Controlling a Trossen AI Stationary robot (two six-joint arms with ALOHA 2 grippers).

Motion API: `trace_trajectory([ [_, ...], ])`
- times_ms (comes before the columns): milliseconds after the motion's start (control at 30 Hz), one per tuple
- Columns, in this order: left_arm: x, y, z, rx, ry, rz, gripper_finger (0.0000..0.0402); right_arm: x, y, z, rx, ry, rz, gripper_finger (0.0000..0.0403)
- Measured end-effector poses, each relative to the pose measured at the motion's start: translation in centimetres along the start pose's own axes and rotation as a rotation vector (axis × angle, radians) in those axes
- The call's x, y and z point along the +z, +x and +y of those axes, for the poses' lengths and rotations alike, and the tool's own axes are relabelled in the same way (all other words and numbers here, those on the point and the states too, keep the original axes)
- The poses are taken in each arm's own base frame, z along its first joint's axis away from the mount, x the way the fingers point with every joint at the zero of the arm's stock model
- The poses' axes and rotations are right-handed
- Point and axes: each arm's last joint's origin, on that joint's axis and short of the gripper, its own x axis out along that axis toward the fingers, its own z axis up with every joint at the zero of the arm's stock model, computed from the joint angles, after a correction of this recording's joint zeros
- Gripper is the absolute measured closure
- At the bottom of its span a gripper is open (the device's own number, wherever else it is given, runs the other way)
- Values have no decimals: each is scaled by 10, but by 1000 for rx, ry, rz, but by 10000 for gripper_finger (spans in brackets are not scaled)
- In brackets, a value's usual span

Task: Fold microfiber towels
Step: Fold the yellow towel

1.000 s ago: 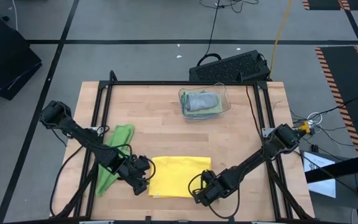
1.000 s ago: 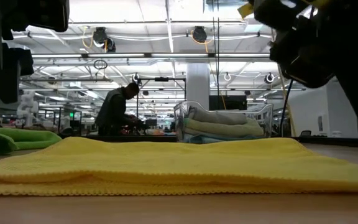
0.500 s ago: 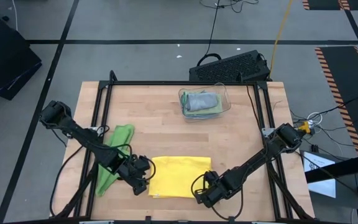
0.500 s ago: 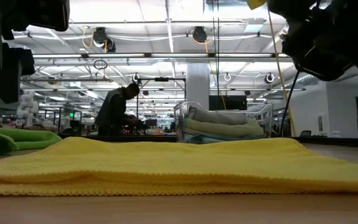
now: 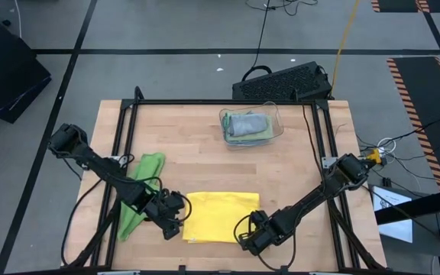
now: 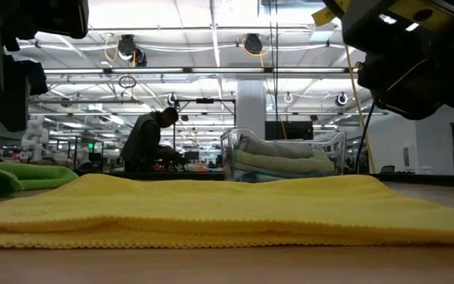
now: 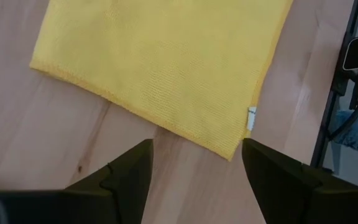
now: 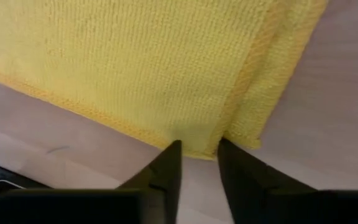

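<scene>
- 2 hands flank the flat, once-folded yellow microfiber towel [image 5: 221,217] at the near edge of the wooden table [image 5: 205,145], so you can take opposite ends for the next fold.
- Your right hand [image 8: 197,163] has its fingers close together at the towel's doubled corner, just off the hem; no cloth is visibly pinched yet.
- Your left hand [image 7: 194,163] hovers partly open and empty just off the other corner, ready to drop.
- Beside the left arm lies the bright green towel [image 5: 140,191]; folded cloths sit in the clear plastic bin [image 5: 250,124].
</scene>
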Motion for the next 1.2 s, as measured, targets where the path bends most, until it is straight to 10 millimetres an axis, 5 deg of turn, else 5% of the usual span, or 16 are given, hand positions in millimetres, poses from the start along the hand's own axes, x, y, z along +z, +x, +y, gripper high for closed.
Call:
trace_trajectory([
  [200, 1, 0, 0, 15, 10, -26, 156, 3, 5, -6, -8, -14, -35, 395],
  [600, -4, -1, -2, 12, -71, -30, 156, 6, -24, 5, 146, -59, -82, 402],
  [933, -15, -3, -10, 35, -52, -134, 156, 10, -27, 23, 295, -105, -25, 403],
  [1200, -24, 9, -14, 57, -46, -133, 156, 25, -41, 18, 195, -188, 32, 403],
])
